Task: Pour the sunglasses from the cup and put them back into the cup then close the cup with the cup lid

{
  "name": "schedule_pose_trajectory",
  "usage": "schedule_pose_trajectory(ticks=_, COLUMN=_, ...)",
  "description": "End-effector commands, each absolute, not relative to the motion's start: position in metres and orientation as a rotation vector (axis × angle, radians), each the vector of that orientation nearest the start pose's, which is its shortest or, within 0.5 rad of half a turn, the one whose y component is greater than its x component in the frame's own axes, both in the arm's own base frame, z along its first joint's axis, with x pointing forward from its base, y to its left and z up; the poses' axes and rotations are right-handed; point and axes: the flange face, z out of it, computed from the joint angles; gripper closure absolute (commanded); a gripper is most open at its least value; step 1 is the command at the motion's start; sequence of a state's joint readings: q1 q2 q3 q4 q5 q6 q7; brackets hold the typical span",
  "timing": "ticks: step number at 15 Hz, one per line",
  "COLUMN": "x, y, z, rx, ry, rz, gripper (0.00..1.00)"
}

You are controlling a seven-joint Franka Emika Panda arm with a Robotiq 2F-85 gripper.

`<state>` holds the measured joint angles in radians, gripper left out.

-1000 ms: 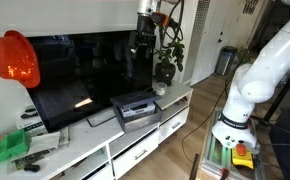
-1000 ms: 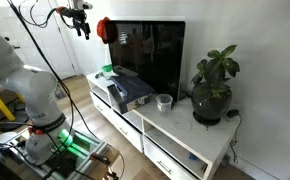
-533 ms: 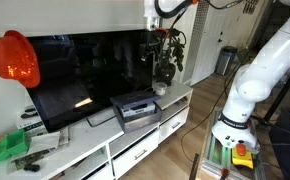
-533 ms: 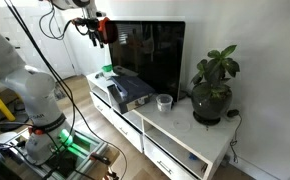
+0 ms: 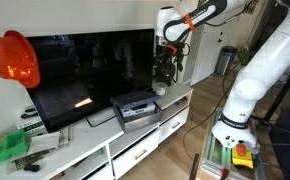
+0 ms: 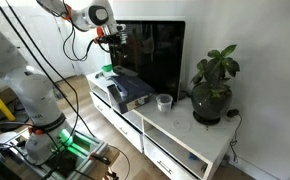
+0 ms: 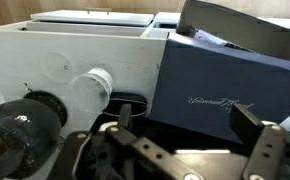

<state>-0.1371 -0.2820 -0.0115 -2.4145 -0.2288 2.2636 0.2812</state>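
In an exterior view, the gripper (image 5: 165, 62) hangs before the television (image 5: 85, 70), jaws spread and empty. In an exterior view, the cup (image 6: 165, 101) stands on the white cabinet (image 6: 185, 135) between a dark box (image 6: 125, 90) and a potted plant (image 6: 213, 85). In the wrist view, parted fingers (image 7: 255, 130) frame the box's navy side.

In the wrist view, a dark navy rectangular cardboard box (image 7: 230, 75) carries the only marking in sight: one line of pale cursive lettering (image 7: 220, 102) low on its front face, at about three o'clock from the picture's middle. The script's first word is "Universal"; the second is too blurred to read letter by letter. In both exterior views, no text, number, brand or sign can be read.
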Motion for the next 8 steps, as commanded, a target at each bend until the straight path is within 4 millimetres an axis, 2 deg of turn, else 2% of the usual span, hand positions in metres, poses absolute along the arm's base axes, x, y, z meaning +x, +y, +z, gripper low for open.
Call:
schedule_pose_trajectory(ticks=1, x=0.456, y=-0.075, z=0.43, rx=-3.27, ry=0.486, rz=-0.231, gripper=0.0)
schedule_pose_trajectory(ticks=5, x=0.458, y=-0.07, z=0.433, rx=-3.272, ry=0.468, rz=-0.241, gripper=0.0)
schedule_pose_trajectory(ticks=6, x=0.464, y=-0.08, z=0.423, rx=-3.283, ry=0.521, rz=-0.198, gripper=0.0)
schedule_pose_trajectory(ticks=7, x=0.466, y=-0.095, z=0.414, rx=-3.297, ry=0.683, rz=-0.16, gripper=0.0)
schedule_pose_trajectory(ticks=8, x=0.468, y=-0.113, z=0.403, rx=-3.296, ry=0.761, rz=-0.188, gripper=0.0)
